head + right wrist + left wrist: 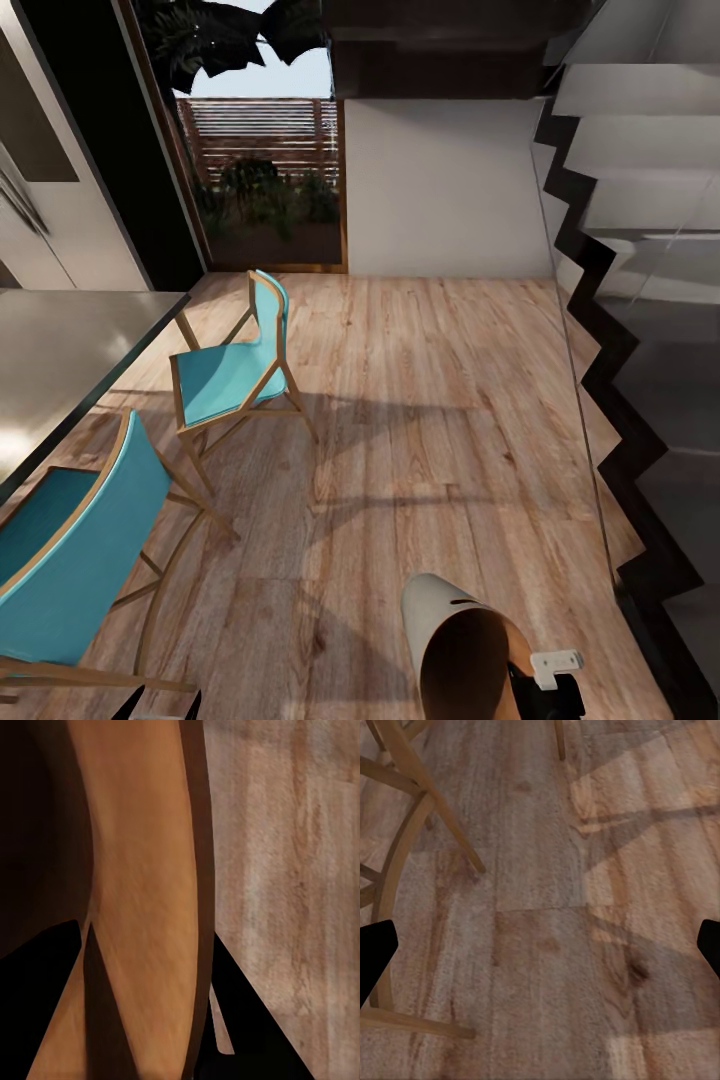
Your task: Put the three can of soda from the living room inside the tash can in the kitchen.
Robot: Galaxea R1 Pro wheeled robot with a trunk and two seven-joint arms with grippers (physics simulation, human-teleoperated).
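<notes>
The tash can (447,628), pale outside and copper-brown inside, hangs tilted low at the near right of the head view, its mouth turned toward me. My right gripper (527,682) grips its rim. In the right wrist view the bin's wall (142,832) runs between the two black fingers (45,975) of the right gripper (146,934), which is shut on it. My left gripper (544,941) is open wide over bare wood floor (540,870), with nothing between its tips. The cans of soda are out of view.
Two teal chairs (235,370) (70,560) with wooden frames stand at a grey table (60,360) on the left. A zigzag staircase (620,300) lines the right side. A glass door (265,180) to a garden is far ahead. Open plank floor (420,400) lies between.
</notes>
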